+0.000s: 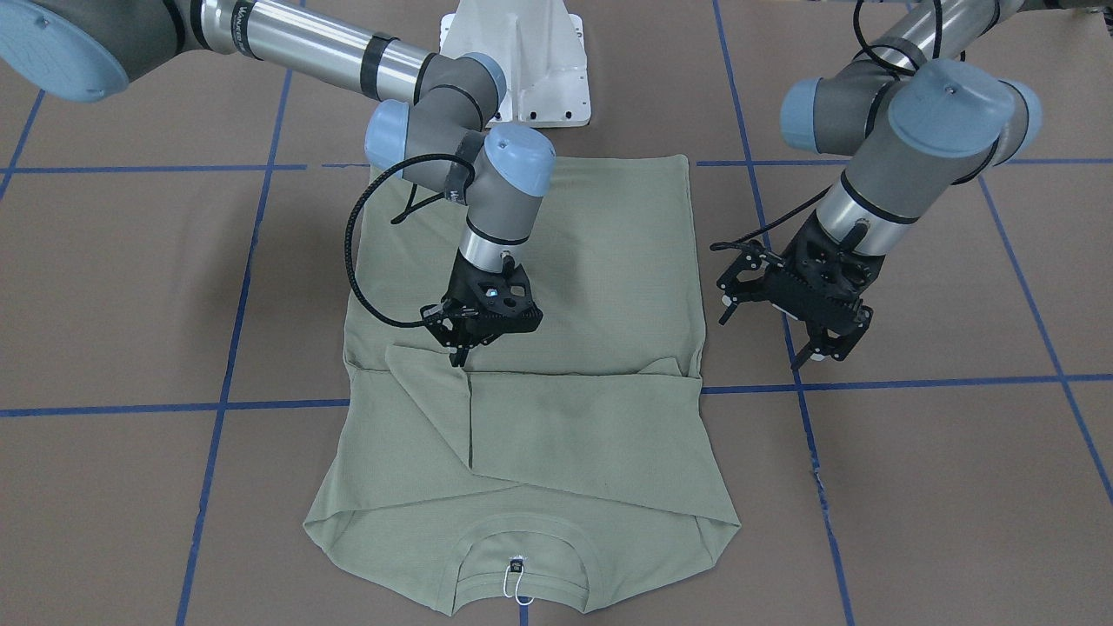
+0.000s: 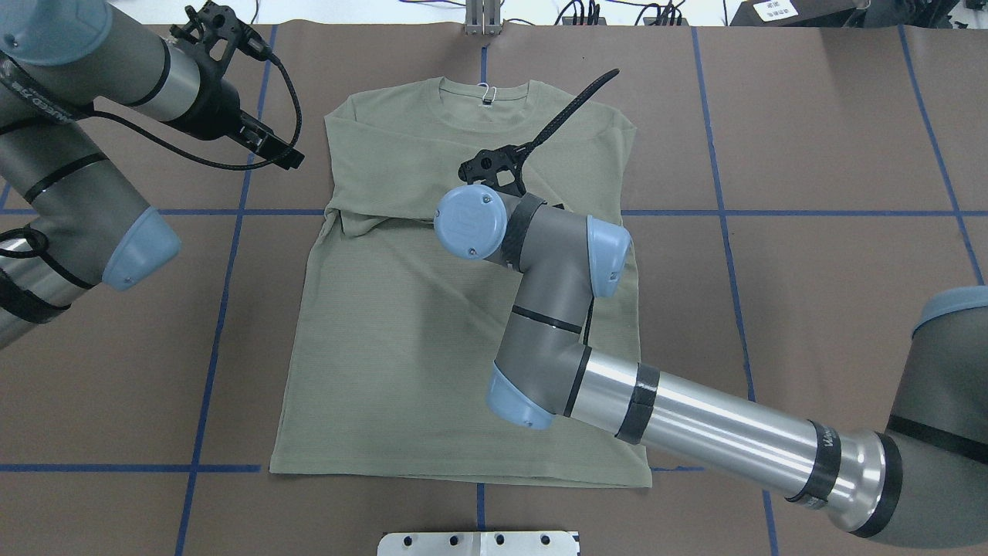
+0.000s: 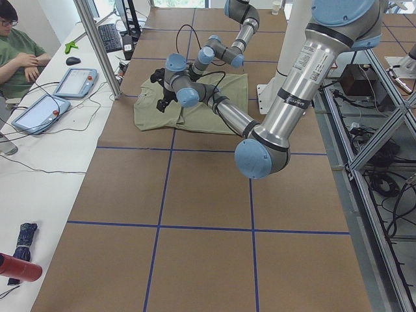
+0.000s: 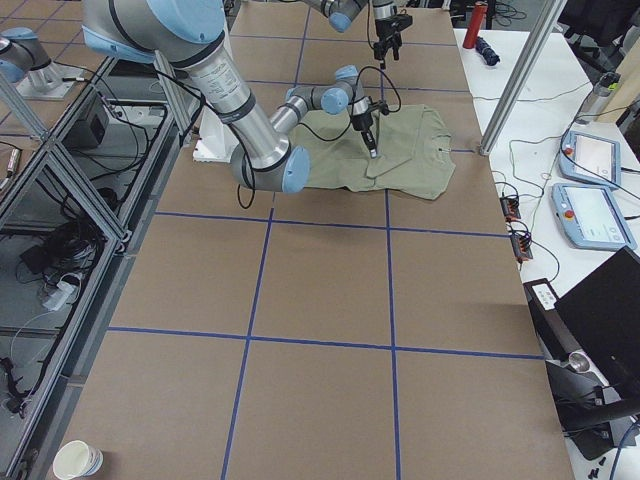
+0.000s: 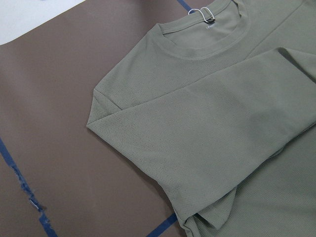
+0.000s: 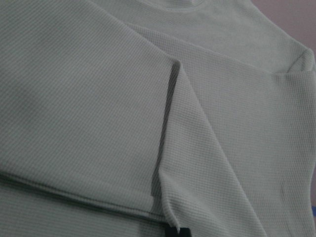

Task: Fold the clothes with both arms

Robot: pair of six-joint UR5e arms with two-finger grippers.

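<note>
The sage-green shirt (image 1: 591,261) lies flat on the brown table, hem toward the robot and collar with its white loop tag (image 1: 517,584) at the far side. Both sleeves are folded in across the chest (image 2: 401,147). My right gripper (image 1: 458,352) points down with its fingers together, the tips touching the cloth at the sleeve cuff (image 6: 170,148) near the shirt's middle; in the overhead view my wrist hides it. My left gripper (image 1: 765,341) is open and empty, hovering over bare table beside the shirt's edge at sleeve level; it also shows in the overhead view (image 2: 266,143).
The white pedestal base (image 1: 517,61) stands behind the shirt's hem. Blue tape lines (image 1: 869,382) grid the table. A seated operator (image 3: 16,58) and tablets (image 3: 75,81) are along the far side bench. A paper cup (image 4: 78,460) sits on the table.
</note>
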